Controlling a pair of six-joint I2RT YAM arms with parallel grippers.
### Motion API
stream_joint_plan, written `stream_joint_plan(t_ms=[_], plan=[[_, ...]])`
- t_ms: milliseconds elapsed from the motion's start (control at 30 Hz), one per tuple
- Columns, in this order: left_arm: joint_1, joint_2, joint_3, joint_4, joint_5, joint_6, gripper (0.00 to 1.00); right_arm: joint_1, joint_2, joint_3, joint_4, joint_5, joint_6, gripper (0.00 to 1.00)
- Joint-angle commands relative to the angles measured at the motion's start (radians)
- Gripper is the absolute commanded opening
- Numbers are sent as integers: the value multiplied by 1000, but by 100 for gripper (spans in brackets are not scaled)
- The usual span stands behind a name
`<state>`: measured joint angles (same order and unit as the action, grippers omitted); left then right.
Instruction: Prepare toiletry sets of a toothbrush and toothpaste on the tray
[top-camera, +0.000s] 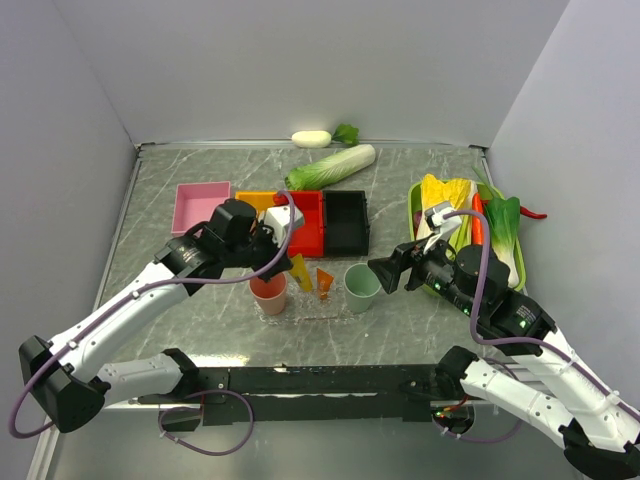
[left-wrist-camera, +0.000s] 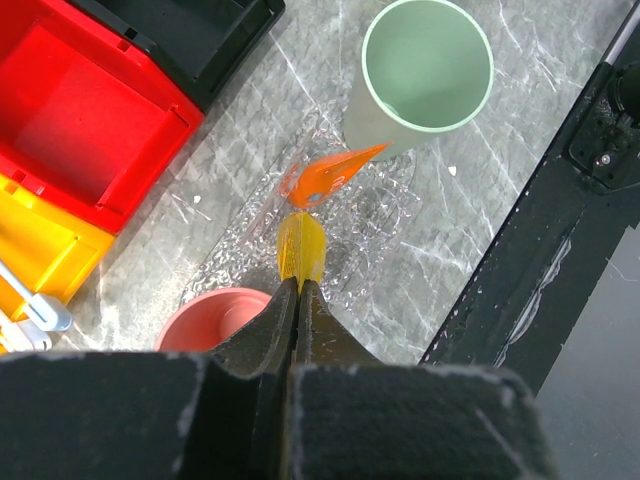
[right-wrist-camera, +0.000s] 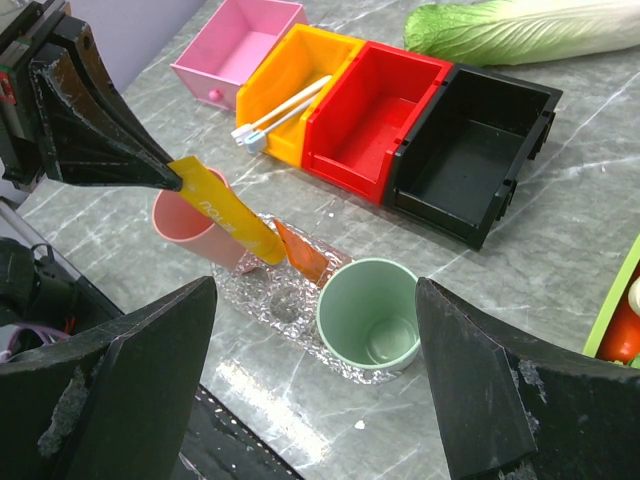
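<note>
The left claw (left-wrist-camera: 297, 292) is clamped on one end of the yellow toothpaste (left-wrist-camera: 300, 248). Its long axis slants down and away from the claw, with the free end over the tray (left-wrist-camera: 232, 258), just beside the orange toothpaste (left-wrist-camera: 330, 175). The right claw (top-camera: 383, 272) stands wide, farther off. The toothbrushes (right-wrist-camera: 285, 108) lie in the yellow bin (right-wrist-camera: 300, 75).

Top view high, angled down, 2 wrist views close — opposing sides, sharing the tray (right-wrist-camera: 283, 310)
</note>
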<state>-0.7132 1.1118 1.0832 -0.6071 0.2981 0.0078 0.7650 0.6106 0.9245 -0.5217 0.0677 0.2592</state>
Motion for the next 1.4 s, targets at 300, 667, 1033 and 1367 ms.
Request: stream_joint_plan(t_ms=[300, 667, 1033, 1367], plan=[[-26, 11, 7, 58, -31, 20, 1, -1, -26, -7, 3, 17, -15, 88], [-60, 33, 9, 52, -76, 32, 1, -4, -28, -9, 0, 21, -18, 88], [-83, 52, 11, 53, -114, 35, 1, -1, -37, -13, -3, 24, -20, 88], [-97, 71, 11, 61, -132, 37, 1, -1, -38, -15, -4, 27, -21, 88]])
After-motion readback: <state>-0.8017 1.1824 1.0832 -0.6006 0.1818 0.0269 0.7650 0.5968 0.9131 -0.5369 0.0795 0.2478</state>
